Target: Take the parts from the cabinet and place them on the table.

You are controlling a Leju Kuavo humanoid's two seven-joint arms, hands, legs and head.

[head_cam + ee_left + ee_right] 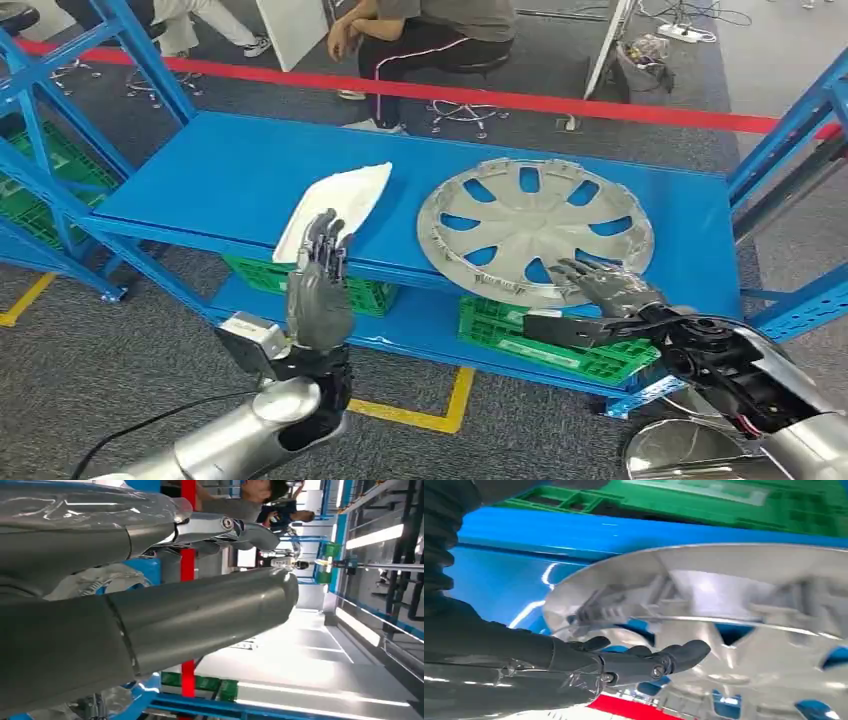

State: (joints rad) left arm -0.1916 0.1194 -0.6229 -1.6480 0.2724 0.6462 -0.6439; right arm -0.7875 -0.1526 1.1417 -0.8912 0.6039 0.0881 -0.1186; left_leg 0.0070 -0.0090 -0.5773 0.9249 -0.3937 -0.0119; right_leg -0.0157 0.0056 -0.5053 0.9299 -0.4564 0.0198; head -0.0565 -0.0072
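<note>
Fingers of my right hand point(603, 285) lie spread on the near rim of the silver, spoked hubcap point(535, 228), gripping nothing; my left hand point(320, 285) hovers open beside the white panel point(335, 207); both parts rest on the glossy blue shelf point(220, 175); grey carpet beyond.

Blue shelf point(230, 170) with a silver hubcap point(535, 228) and white panel point(335, 207) lying flat.

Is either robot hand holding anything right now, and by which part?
Right robot hand touches the hubcap at its near rim; a firm grip cannot be told. Left robot hand holds nothing.
</note>
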